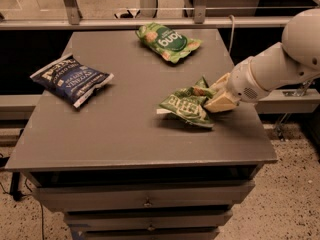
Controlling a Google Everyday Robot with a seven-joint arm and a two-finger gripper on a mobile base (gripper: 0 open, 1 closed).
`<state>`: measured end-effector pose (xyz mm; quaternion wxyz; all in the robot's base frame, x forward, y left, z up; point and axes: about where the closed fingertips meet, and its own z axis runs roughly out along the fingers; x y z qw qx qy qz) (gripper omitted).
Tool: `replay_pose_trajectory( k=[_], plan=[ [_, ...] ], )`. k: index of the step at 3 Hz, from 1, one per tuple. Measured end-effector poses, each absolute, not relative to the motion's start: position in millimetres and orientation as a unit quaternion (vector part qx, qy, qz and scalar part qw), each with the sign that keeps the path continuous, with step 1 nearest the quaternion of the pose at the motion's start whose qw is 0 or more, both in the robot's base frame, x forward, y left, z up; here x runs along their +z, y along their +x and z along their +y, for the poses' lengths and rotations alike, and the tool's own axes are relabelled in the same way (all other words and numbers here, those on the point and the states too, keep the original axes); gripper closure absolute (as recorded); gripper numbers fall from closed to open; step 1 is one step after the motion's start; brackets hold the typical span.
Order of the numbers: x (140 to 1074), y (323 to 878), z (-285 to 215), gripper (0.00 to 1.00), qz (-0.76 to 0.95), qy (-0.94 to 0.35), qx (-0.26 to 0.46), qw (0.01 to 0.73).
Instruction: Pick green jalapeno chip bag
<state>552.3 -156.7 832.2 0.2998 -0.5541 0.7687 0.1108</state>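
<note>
The green jalapeno chip bag (pixel 184 107) is mid-green and crinkly with white lettering. It hangs tilted just above the right part of the grey table (pixel 125 134), casting a shadow below. My gripper (pixel 214 96), with cream fingers, comes in from the right on the white arm (pixel 272 69). It is shut on the bag's right end, which is crumpled between the fingers.
A smaller brighter green bag (pixel 169 42) lies at the back middle of the table. A dark blue bag (pixel 71 79) lies at the left. Drawers (pixel 145 201) sit under the tabletop. A rail and a cable run behind the table.
</note>
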Motion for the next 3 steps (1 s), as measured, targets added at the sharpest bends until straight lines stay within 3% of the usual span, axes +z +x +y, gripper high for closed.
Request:
replay_pose_trajectory(
  k=[3],
  plan=[
    [983.0,598.0,-151.7,1.00,0.744,-0.520,0.112,0.406]
  ],
)
